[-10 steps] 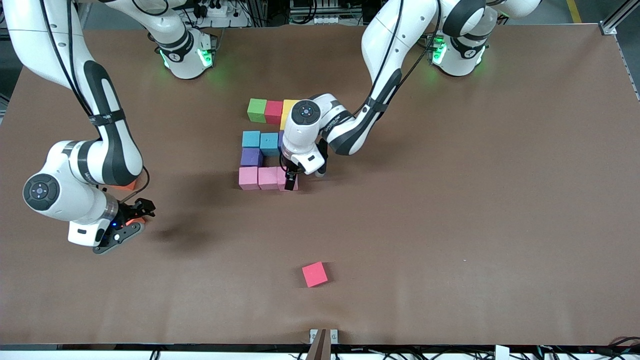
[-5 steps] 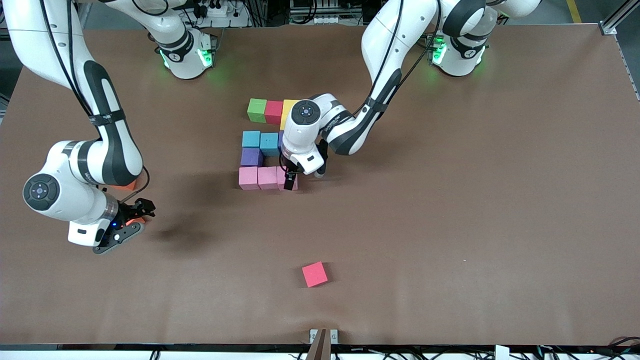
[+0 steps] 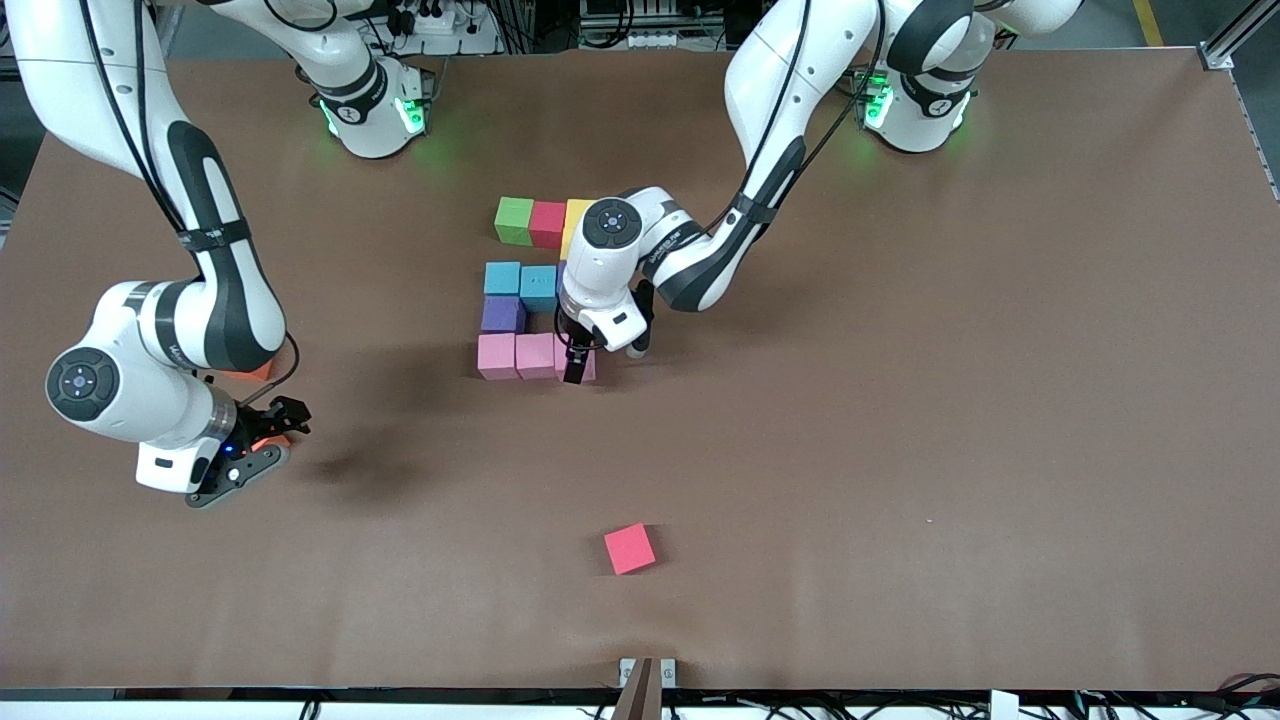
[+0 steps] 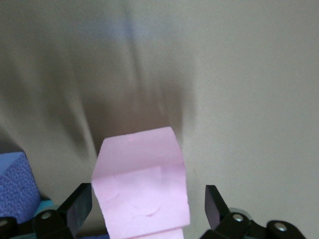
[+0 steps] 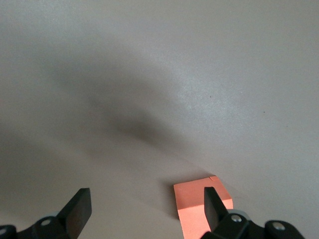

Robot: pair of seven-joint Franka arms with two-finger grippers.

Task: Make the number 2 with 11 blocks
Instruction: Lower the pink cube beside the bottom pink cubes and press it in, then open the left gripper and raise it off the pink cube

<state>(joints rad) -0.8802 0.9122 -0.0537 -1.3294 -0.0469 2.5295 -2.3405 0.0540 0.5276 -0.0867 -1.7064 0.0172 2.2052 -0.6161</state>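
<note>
Loose red cube [image 3: 629,548]: alone, nearest front camera, well apart from number 2 [image 3: 537,290].
Right gripper [image 3: 262,441]: jaws wide, empty, waiting low over orange cube [image 5: 202,209], toward right arm's end from number 2.
Left gripper [image 3: 577,362]: fingers [image 4: 79,207] spread wide, astride end pink block [image 4: 142,191] of number 2's bottom row, gaps either side, nothing clamped.
Number 2, farther on: pink row [image 3: 517,356], purple [image 3: 502,314], blue pair [image 3: 520,282], green [image 3: 514,220], red [image 3: 547,223], yellow [image 3: 577,212].

left gripper [image 3: 577,366] edged slightly higher.
</note>
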